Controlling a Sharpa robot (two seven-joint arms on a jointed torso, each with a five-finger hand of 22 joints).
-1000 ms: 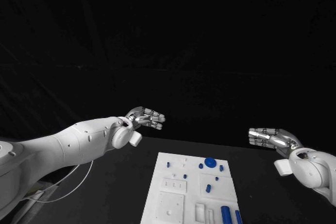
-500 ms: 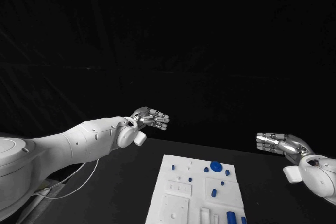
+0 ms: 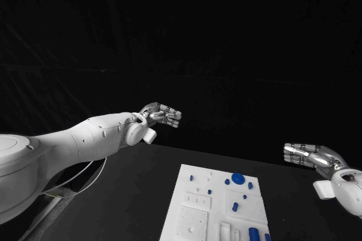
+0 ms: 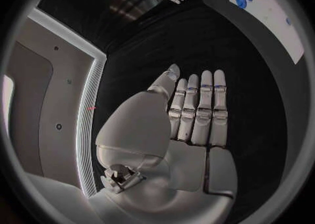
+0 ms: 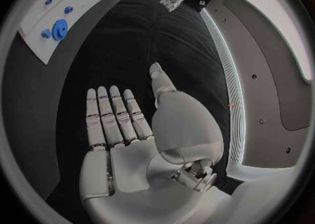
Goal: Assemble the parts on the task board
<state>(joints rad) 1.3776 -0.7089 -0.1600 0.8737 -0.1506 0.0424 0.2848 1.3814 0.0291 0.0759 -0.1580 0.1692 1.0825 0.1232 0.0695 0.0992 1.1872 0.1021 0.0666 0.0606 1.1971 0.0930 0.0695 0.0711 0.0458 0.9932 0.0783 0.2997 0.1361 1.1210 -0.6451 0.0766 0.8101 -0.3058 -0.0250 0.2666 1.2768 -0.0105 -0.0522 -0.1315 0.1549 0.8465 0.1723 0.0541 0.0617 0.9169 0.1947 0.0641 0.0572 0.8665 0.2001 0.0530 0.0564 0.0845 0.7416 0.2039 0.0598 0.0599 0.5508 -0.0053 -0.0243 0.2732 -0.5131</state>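
Note:
The white task board (image 3: 216,198) lies on the black table, near its front. A round blue part (image 3: 238,178) sits near the board's far edge, and several small blue parts (image 3: 235,206) are spread over it. My left hand (image 3: 161,116) hangs high above the table, left of the board and beyond it, with nothing in it. My right hand (image 3: 307,154) is raised to the right of the board, also holding nothing. In the left wrist view my left hand (image 4: 197,112) has flat, straight fingers; the right wrist view shows my right hand (image 5: 118,121) the same way.
Black tabletop (image 3: 136,199) surrounds the board on both sides. A thin white cable (image 3: 83,184) hangs under my left arm. The board (image 4: 264,4) and its round blue part (image 5: 60,28) lie far from both palms.
The whole head picture has shifted, so the camera moved. Both hands stay raised and empty; the parts on the board have not moved.

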